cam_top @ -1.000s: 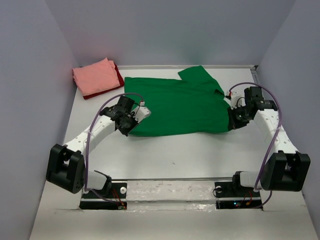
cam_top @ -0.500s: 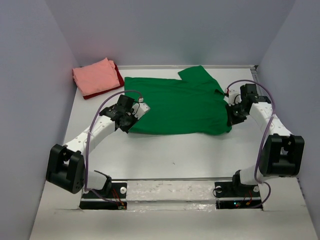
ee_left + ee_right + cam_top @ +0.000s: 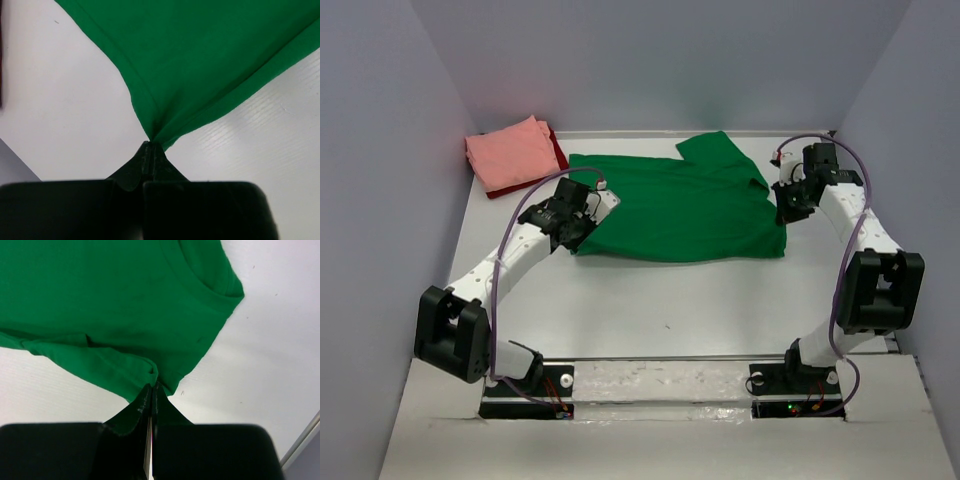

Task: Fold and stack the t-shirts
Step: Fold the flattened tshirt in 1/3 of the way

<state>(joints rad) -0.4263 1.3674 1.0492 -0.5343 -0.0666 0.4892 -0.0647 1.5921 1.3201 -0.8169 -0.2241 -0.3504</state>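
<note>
Left gripper (image 3: 151, 146): jaws pressed together, pinching the near-left corner of the green t-shirt (image 3: 680, 200). The cloth fanned out from the tips in the wrist view. Right gripper (image 3: 152, 386): also clamped tight, on a bunched fold at the shirt's near-right corner, on the collar end. Both grips sat on the same near long edge.

The green shirt lay on the table (image 3: 660, 300) except for its near edge, held up by both grippers, with its long axis left-right: hem end by the left arm, collar end by the right, one sleeve poking out past its far edge. From both claws the shirt body ran away toward the back wall.

Likely next move: carry the near edge up and over onto the far edge, arms in step. Each arm was nearest its own corner, so no crossing was needed.

The pink t-shirt (image 3: 508, 152) sat folded off the green shirt's far-left corner, stacked on the dark red t-shirt (image 3: 559, 152). That stack was just beside the green one; contact couldn't be told.
</note>
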